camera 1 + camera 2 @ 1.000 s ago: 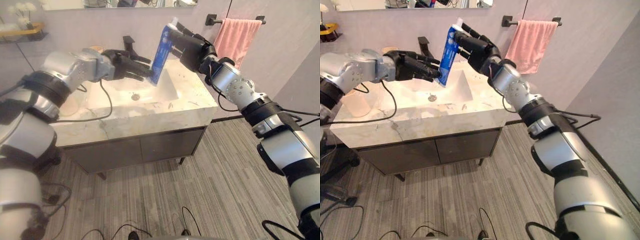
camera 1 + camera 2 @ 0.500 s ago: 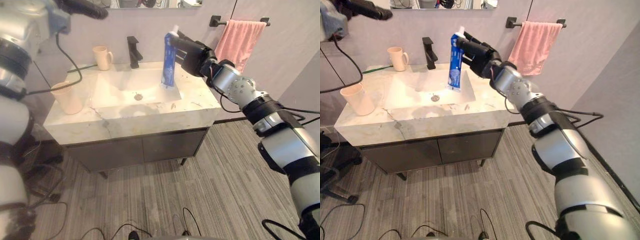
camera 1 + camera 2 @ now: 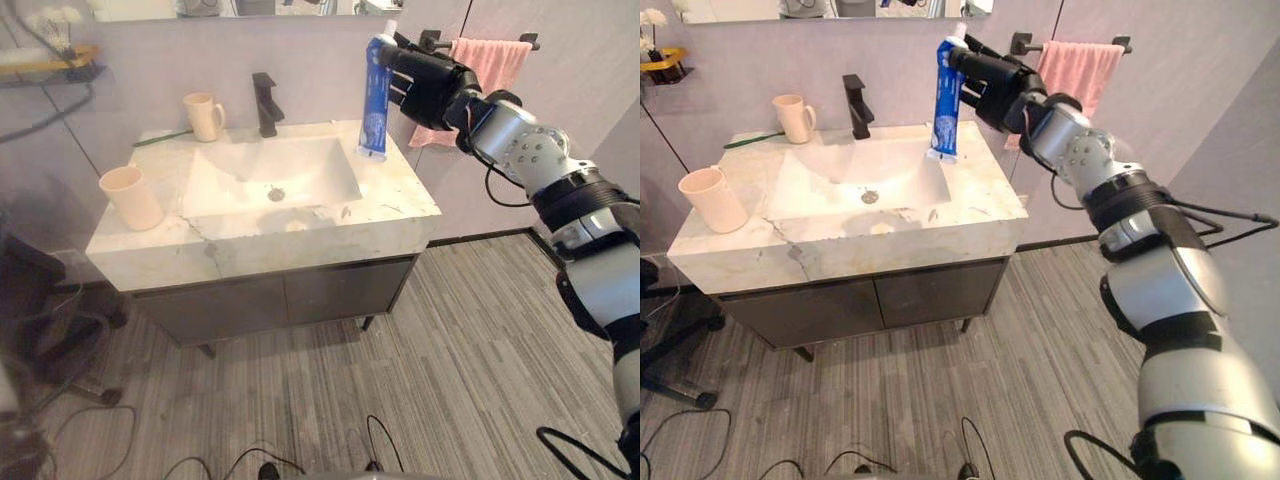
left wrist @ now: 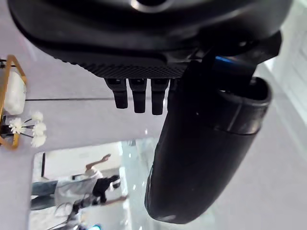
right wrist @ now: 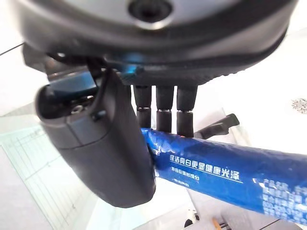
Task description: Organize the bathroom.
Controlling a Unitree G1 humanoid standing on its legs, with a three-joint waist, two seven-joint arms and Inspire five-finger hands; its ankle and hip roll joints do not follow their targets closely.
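- Marble vanity top (image 3: 400, 205) carries a sunken basin (image 3: 270, 180).
- Right hand (image 3: 425, 85) pinches the blue toothpaste tube (image 3: 376, 95) upright (cap up), right of the basin.
- Left hand (image 4: 192, 143): fingers straight, holding nothing.

1. The robot's right arm is reaching forward from the right, its silver-grey segments extending up to the dark right hand (image 3: 432, 85).
2. That hand is curling its fingers (image 5: 163, 112) and thumb around a blue plastic toothpaste tube (image 3: 376, 95), gripping it near its upper end and holding it upright.
3. The left hand (image 4: 206, 143) is showing straight, relaxed fingers, holding nothing.
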